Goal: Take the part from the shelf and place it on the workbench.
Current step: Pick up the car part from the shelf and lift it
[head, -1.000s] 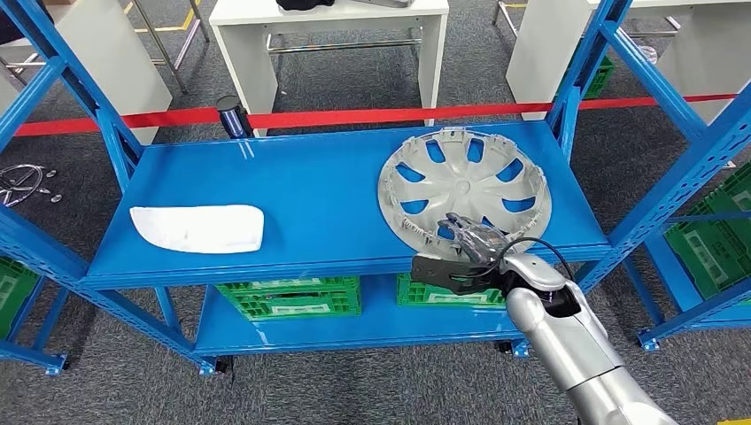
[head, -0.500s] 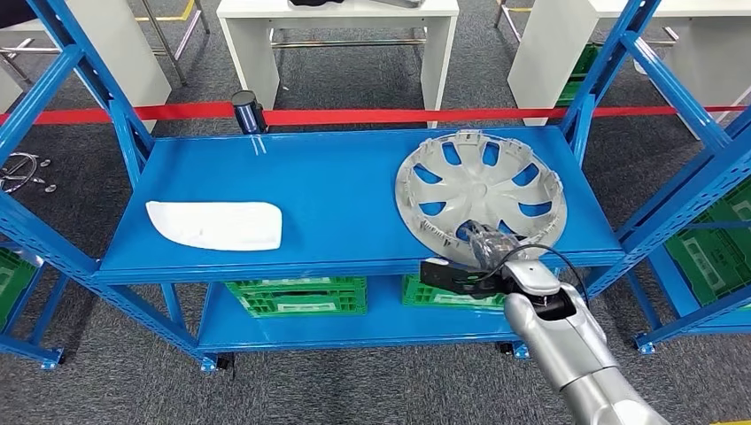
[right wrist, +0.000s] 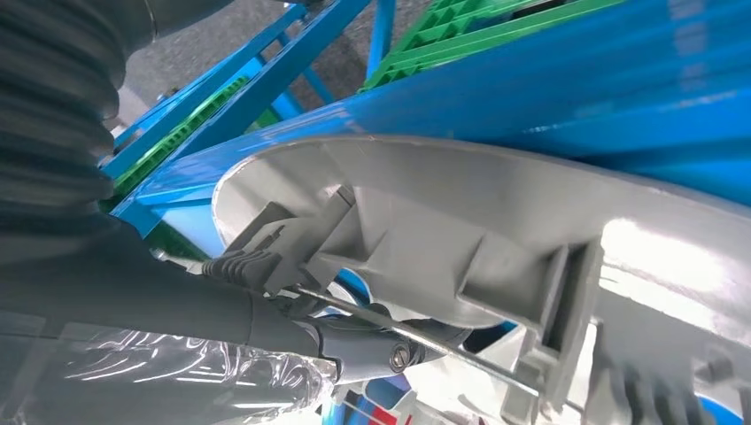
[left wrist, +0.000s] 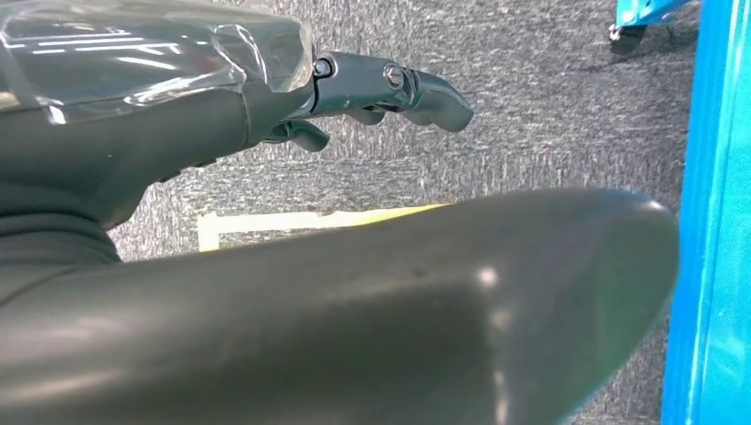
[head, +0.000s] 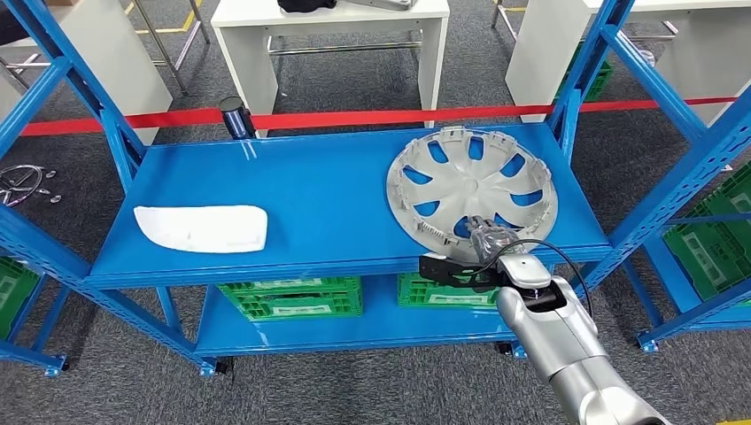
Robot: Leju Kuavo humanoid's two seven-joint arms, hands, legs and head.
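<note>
On the blue shelf (head: 310, 204), toward its right end, the silver spoked hubcap (head: 469, 181) is not gripped at its near rim by the right hand (head: 485, 241). It should be lifted level so the thin, ribbed plastic rim is not flexed.

On the blue shelf (head: 319, 190), the near rim of the silver wheel cover (head: 469, 181) is right by the right hand (head: 489, 241), but the fingers are not closed on the rim. In the right wrist view the cover runs off the picture's edge. The left hand (left wrist: 372, 88) is in plain view above a dark body part. The white workbench (head: 332, 18) is cut off.
</note>
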